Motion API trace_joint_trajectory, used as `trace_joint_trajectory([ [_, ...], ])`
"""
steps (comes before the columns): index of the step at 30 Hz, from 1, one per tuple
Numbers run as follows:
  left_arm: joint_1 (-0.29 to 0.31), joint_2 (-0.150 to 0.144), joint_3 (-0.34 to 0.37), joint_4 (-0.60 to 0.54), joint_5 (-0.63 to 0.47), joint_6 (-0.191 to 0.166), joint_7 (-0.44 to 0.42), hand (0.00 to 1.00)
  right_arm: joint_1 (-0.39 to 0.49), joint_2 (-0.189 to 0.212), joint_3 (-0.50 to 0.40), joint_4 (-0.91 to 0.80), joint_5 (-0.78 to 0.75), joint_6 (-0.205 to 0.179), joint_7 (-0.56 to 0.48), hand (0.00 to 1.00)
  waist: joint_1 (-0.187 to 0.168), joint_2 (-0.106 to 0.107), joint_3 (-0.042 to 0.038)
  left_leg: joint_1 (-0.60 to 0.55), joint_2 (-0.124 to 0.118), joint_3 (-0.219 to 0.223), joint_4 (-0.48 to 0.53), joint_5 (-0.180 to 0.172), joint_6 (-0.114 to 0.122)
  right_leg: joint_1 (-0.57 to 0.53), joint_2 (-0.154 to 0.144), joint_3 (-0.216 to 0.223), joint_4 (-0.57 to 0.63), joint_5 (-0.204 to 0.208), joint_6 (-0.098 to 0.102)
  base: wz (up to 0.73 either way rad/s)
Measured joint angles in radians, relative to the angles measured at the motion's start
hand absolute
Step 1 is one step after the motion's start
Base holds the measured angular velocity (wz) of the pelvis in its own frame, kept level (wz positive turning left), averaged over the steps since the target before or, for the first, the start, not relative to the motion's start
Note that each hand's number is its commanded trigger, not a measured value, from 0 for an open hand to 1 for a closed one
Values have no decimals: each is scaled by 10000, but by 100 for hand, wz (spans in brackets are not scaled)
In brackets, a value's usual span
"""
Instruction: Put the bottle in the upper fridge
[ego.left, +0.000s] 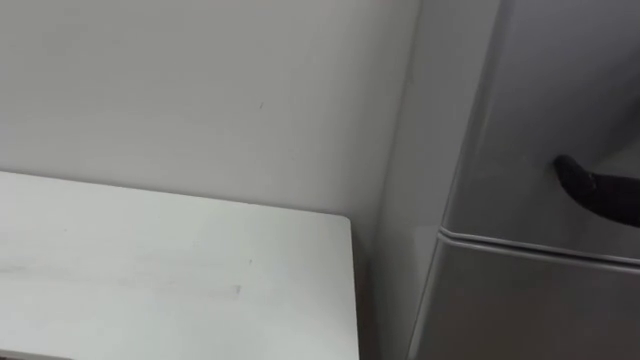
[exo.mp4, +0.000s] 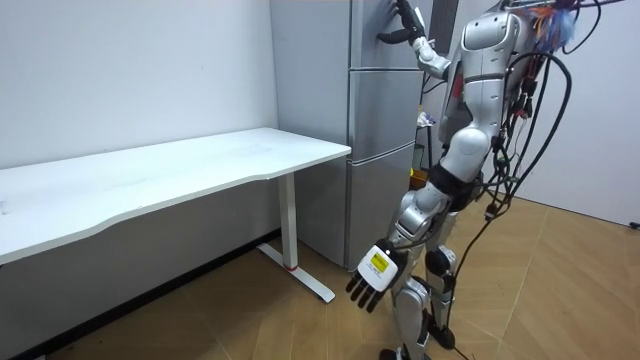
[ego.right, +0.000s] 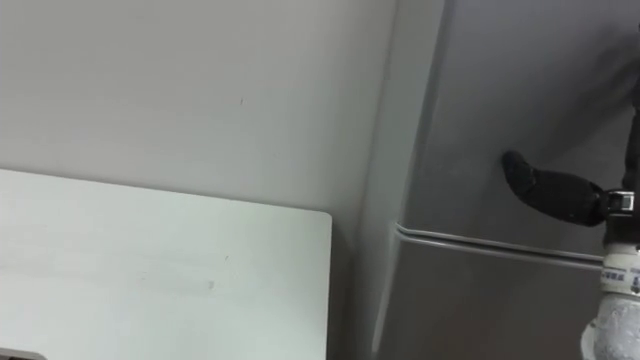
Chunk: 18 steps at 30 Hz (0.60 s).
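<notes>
The grey fridge (ego.left: 540, 90) stands at my right with both doors shut, its upper door (ego.right: 480, 110) above a seam and the lower door (ego.right: 470, 310) below it. My right hand (ego.right: 555, 192) is raised to the upper door, one dark finger lying against it just above the seam. Right under that hand, my white wrist (ego.right: 618, 300) with a label shows at the view's lower right corner, the hand empty. In the room view I stand facing the fridge (exo.mp4: 375, 120), right hand (exo.mp4: 402, 28) up at the door. My left hand (exo.mp4: 372, 280) hangs open by my leg.
A long white table (ego.left: 150, 270) stands against the wall on my left, its end a narrow gap away from the fridge. In the room view the table (exo.mp4: 180, 165) runs along the wall over a wooden floor (exo.mp4: 560, 290).
</notes>
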<state>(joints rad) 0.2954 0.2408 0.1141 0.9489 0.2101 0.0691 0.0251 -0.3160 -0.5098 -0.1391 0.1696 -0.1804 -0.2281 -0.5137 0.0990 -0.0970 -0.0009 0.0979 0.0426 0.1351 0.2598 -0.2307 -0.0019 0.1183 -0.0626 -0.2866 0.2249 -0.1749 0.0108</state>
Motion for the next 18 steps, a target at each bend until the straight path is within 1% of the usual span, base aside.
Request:
trace_joint_trajectory([
  [7,5,1,-4,0,-15,2,-23,0,1,-53,-1,87,197,-27,20,0,-11,-9,-6,9,-5,-2,4,4,10,-24,-7,-12,-45,29,15,0],
  [8,3,0,-13,0,-15,2,-22,0,0,-52,0,86,248,-35,19,0,-80,-22,-5,5,-7,-11,4,5,11,-22,-12,-26,-46,29,15,0],
  [10,3,0,-12,-6,-19,2,-21,0,-2,-55,0,82,331,-43,14,0,-101,-41,-13,-24,-12,-12,4,8,16,-48,-16,-29,-45,28,16,0],
  [13,114,7,3,-135,-40,-1,40,0,4,-59,-7,44,892,-203,-74,0,-132,-43,-15,-42,-23,-19,2,6,21,-56,-32,-52,-70,35,27,1],
  [14,154,11,5,-159,-53,-4,45,0,13,-55,-19,-123,1340,-225,-90,0,-168,-40,-18,-63,-36,-52,3,14,35,-43,-49,-115,-99,51,39,8],
  [15,191,7,7,-159,-68,-8,54,0,16,-54,-36,-240,1776,-239,-103,0,-205,-21,-30,-72,-37,-74,5,29,53,-16,-44,-150,-152,118,41,7],
  [18,331,-72,8,-159,-133,-41,65,0,15,-51,-273,-362,2590,-328,-84,0,-249,31,-64,-23,-47,-79,5,24,77,71,-53,-158,-210,147,65,1],
])
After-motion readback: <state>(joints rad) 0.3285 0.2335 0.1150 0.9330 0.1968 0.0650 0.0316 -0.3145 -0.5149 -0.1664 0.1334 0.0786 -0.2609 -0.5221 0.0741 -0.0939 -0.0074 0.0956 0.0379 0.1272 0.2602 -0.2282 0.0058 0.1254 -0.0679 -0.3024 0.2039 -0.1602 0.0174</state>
